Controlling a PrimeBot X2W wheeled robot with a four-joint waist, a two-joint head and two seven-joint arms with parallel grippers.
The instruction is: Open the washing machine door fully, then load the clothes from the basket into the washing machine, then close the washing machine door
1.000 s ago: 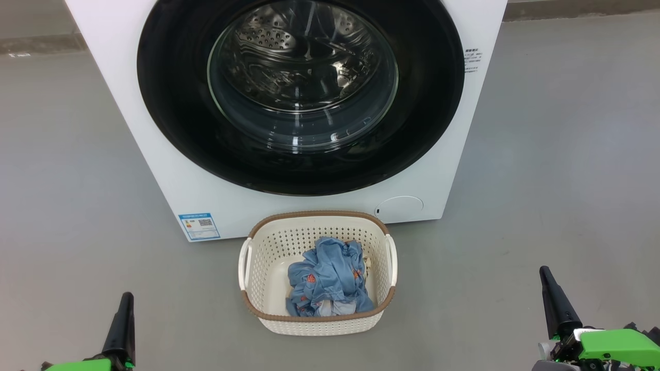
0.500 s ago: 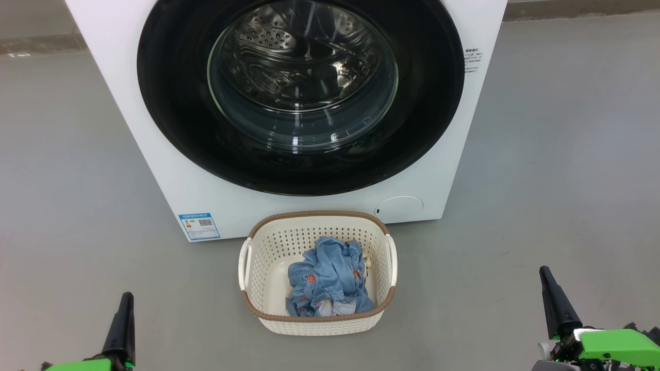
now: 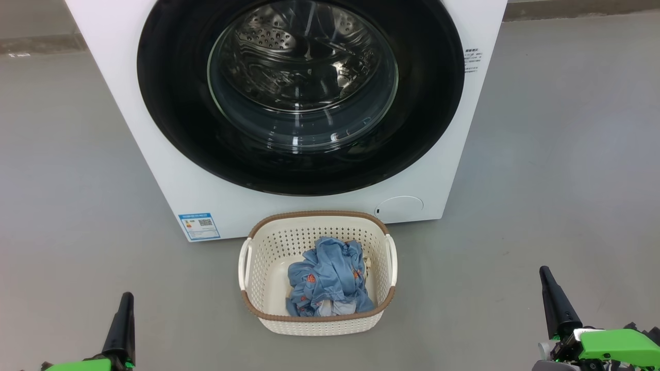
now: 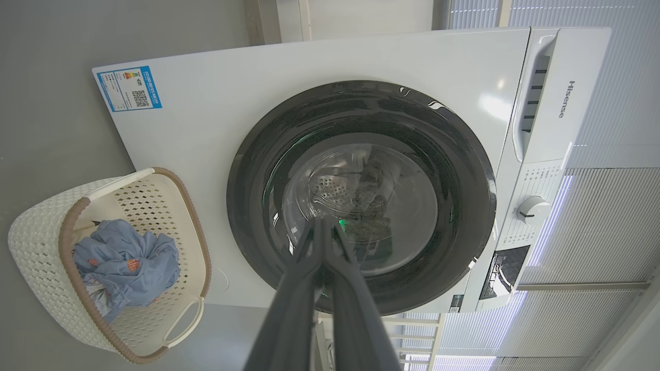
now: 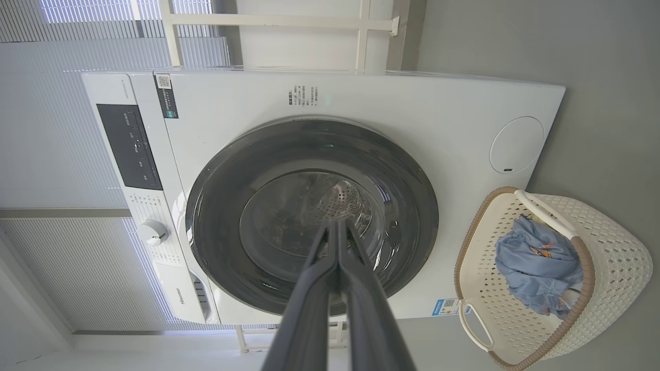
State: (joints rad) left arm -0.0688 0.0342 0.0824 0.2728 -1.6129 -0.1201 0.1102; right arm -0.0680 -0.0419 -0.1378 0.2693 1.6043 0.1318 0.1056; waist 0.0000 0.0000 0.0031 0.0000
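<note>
- Washing machine: white front-loader standing on the grey floor, front face toward the robot.
- Washing machine door: shut, lying flat against the front. It is a glossy black ring with a clear porthole in the middle, and the perforated steel drum is visible through the glass.
- Front panel, head view: blue label sticker at lower left, round service flap at lower right.
- Basket: upright on the floor just in front of the machine, below the door and roughly centred on it. Cannot tell whether its far rim touches the panel.
- Clothes: one crumpled heap in the bottom of the basket. Mostly light blue with small orange-red prints, with a pale piece at the near edge.
- Left claw: low at the left of the head view, fingers pressed together with nothing between them, well apart from the basket. In the left wrist view the tips meet in line with the porthole.
- Right claw: low at the right, fingers likewise fully together and empty, well apart from the basket. In its wrist view it points toward the door glass.
</note>
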